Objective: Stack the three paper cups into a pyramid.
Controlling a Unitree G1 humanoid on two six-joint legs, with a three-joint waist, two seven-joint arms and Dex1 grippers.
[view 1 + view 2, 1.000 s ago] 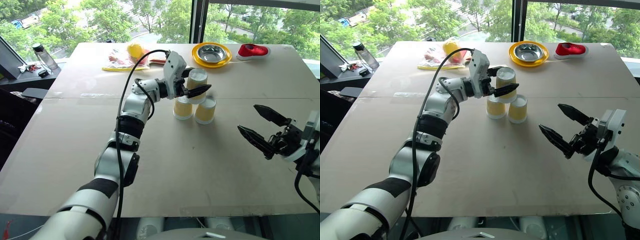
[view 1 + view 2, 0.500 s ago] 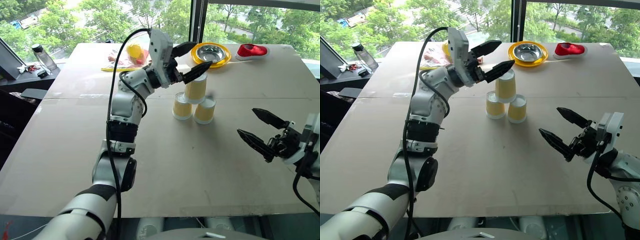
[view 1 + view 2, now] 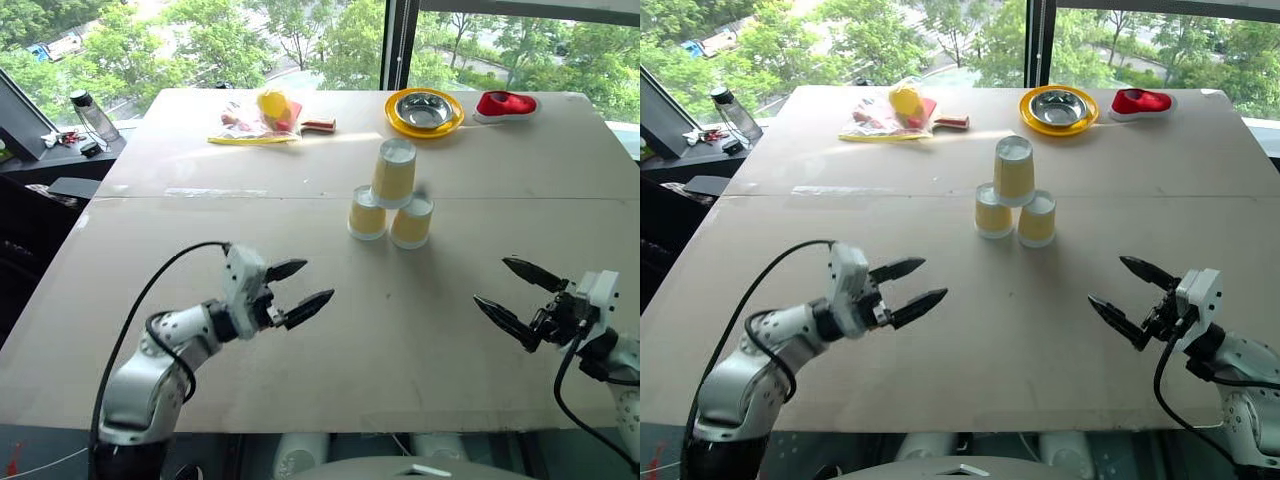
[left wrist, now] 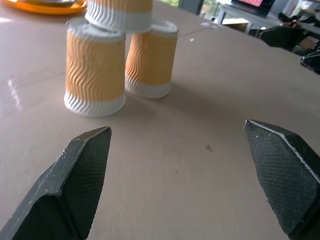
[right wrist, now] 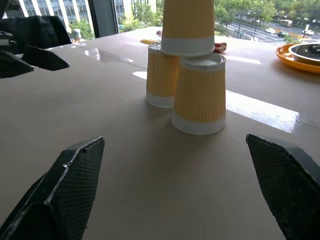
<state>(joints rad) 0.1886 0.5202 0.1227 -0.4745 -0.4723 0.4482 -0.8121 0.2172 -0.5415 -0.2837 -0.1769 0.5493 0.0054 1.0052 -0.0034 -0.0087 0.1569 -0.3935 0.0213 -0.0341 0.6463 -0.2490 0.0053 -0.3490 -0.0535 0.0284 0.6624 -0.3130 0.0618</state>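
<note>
Holding both our left claw and right claw spread and empty, we judge the three paper cups stand pyramided unaided on the worktop.

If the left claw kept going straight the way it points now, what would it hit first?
Probably the cup pyramid: the open left claw aims roughly at its base, with bare table between. Depth is uncertain.

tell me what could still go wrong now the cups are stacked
1. The top cup sits on only the rims of the two bottom cups, so a bump to the table might topple it.
2. Both the left gripper and the right gripper hover open near the table, facing the stack; a forward swing could knock it over.
</note>
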